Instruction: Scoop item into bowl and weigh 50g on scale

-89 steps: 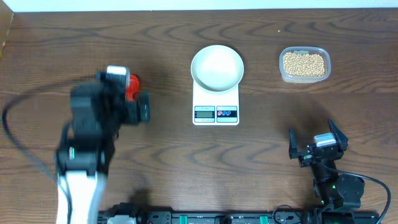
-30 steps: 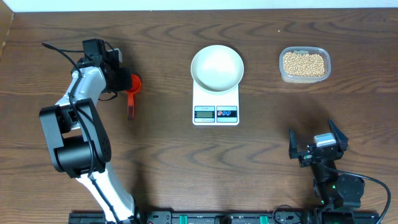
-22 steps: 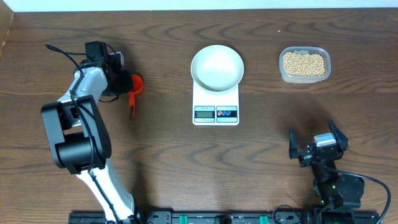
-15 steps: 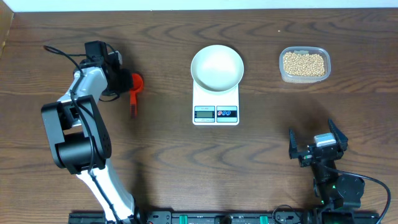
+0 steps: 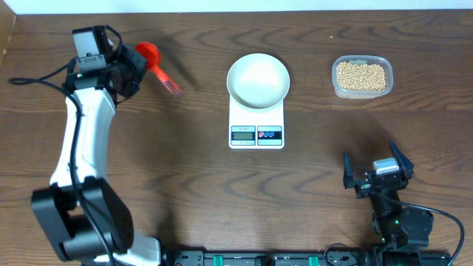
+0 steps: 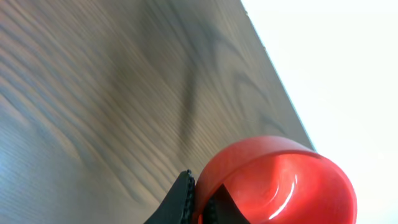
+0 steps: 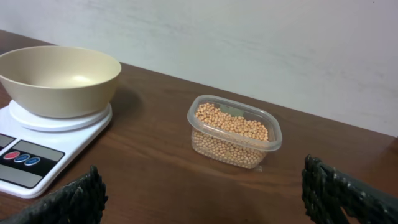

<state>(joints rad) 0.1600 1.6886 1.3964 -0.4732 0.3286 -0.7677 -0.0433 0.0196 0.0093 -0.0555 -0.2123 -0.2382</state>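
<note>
Now lifted, scoop [image 5: 150, 55] in left gripper [image 5: 133, 63], beans [image 5: 361, 76] well apart beyond scale [image 5: 256, 122]

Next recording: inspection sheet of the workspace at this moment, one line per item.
Surface: brown wood table; no spills seen.
Job's things: empty bowl sits on the scale, display too small to read. Beans fill a clear tub right of the scale.
Tool: red scoop held in the left hand, seemingly off the table.
Clutter: nothing seen.
Hands: left hand shut on the scoop, far left; right hand open and empty, near right.
Cables: black cable loops off the left arm; another by the right base.
Surroundings: pale wall behind the table.
</note>
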